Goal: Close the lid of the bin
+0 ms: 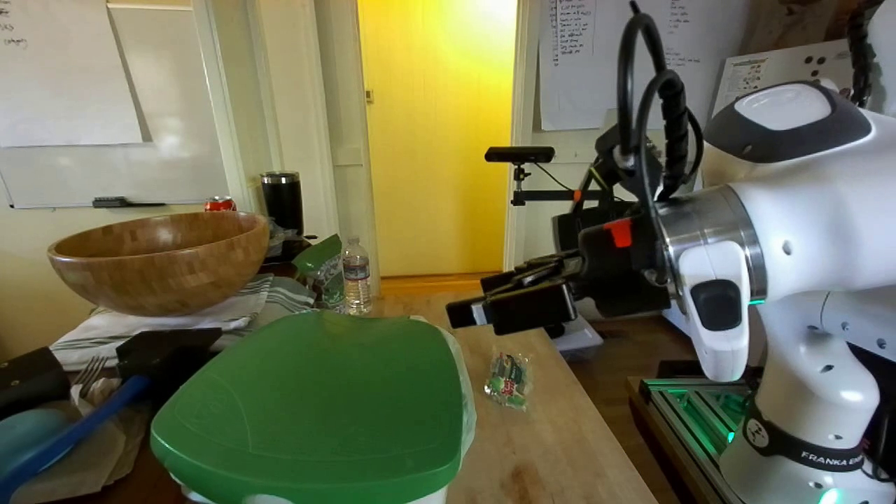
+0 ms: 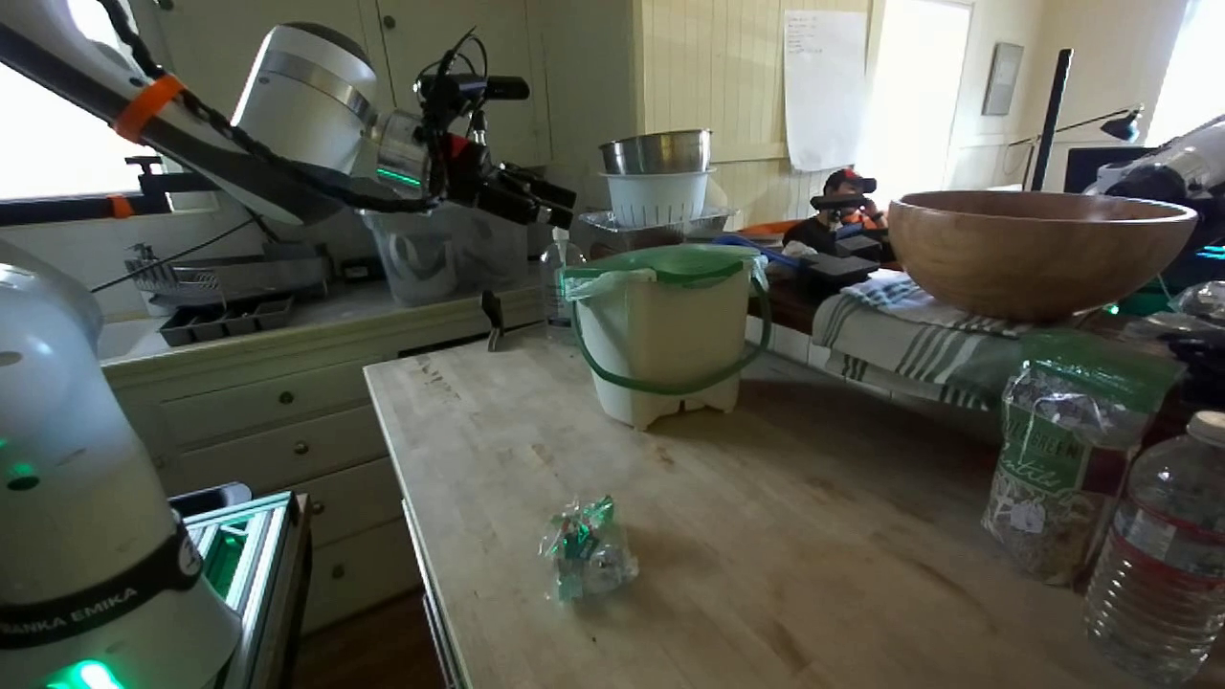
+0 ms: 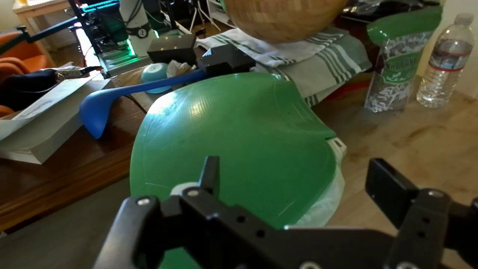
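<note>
The green lid lies across the top of the white bin and covers its opening in both exterior views. In the wrist view the lid fills the middle, with pale liner showing along its right edge. Whether the rim is fully seated all round cannot be told. The bin's green handle hangs down its side. My gripper is open and empty, its fingers wide apart. It hovers above and beside the lid, apart from it, in both exterior views.
A plastic packet lies on the wooden table. A wooden bowl sits on striped towels, near a snack bag and a water bottle. A blue ladle lies beside the bin. A clear pump bottle stands behind it.
</note>
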You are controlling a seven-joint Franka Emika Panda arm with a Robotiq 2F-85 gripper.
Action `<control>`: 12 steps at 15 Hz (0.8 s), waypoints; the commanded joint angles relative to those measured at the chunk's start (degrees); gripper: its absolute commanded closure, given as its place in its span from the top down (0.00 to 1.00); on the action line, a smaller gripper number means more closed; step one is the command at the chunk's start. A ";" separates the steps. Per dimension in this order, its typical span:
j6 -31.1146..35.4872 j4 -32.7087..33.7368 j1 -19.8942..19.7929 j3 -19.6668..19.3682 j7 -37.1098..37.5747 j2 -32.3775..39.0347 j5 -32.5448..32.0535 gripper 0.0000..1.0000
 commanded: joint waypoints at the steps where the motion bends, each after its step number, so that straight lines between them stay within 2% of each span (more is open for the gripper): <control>1: 1.13 -0.66 -0.25 -1.45 -3.98 -2.21 7.64 1.00; 5: 0.01 -0.62 0.13 -2.16 -7.25 -3.63 13.97 1.00; 12: -0.25 -0.90 0.42 -3.00 -10.21 -6.65 19.67 1.00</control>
